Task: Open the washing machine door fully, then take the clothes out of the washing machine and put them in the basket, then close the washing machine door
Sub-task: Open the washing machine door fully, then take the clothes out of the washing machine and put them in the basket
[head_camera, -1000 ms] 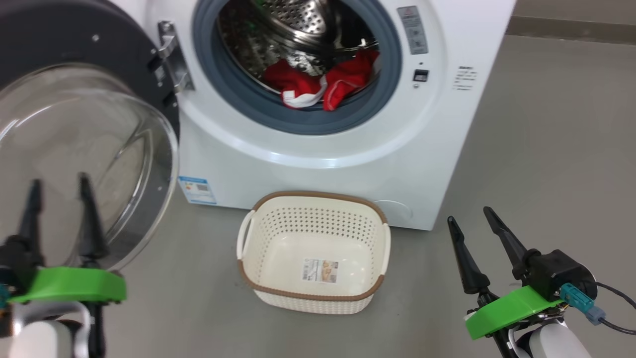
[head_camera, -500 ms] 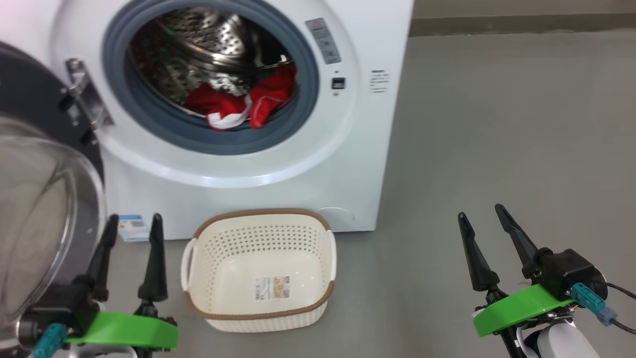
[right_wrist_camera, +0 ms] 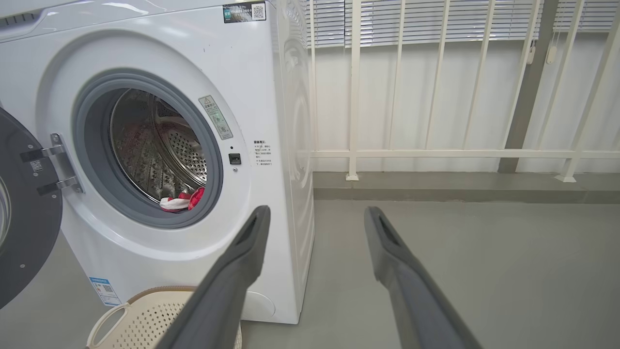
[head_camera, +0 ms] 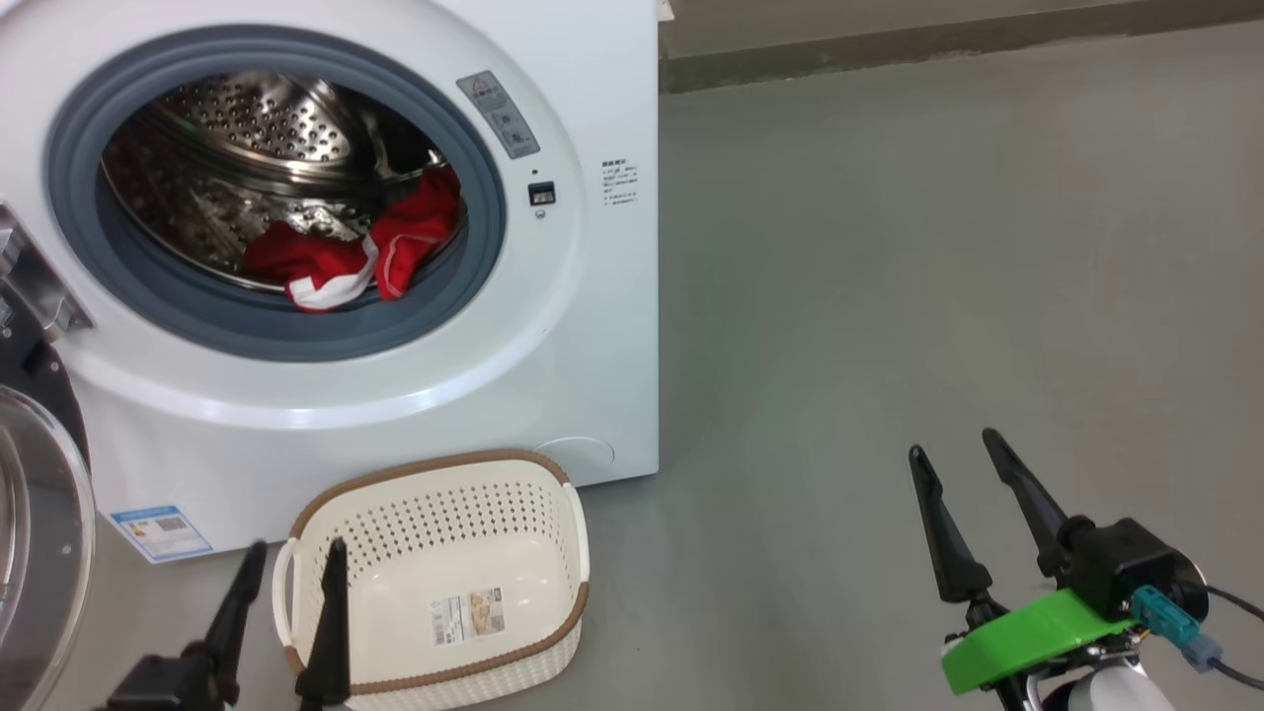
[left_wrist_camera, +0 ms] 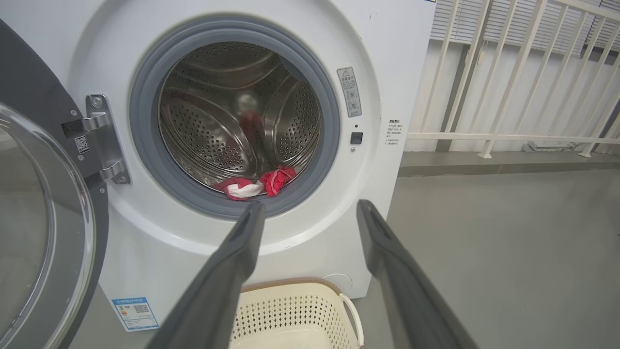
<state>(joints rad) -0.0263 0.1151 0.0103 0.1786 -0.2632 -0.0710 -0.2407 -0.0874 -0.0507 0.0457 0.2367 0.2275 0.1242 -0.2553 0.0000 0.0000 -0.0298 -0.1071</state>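
your left claw (head_camera: 296, 549) stands open with nothing in it, its two fingers level, well above the basket (head_camera: 434, 462) and short of it. your right claw (head_camera: 955, 446) is open and empty too, well off to the right over bare floor (head_camera: 889, 247). lower the left one carelessly and a finger could catch the basket's handle and shove or tip it, since it looks light and nothing pins it down. just left of that arm the door (head_camera: 39, 533) hangs swung open. a sideways drift would likely knock it back toward the opening.

further out, the clothes (head_camera: 346, 259) lie bunched at the front of the drum (head_camera: 247, 128), one edge on the grey rubber ring (head_camera: 296, 341) of the washing machine (head_camera: 592, 326). close too low and you may pinch the ring with the cloth. the fabric is loose, so you may lift one piece only, or trail a piece that slips onto the floor short of the basket, which sits close in front of the machine, below the opening
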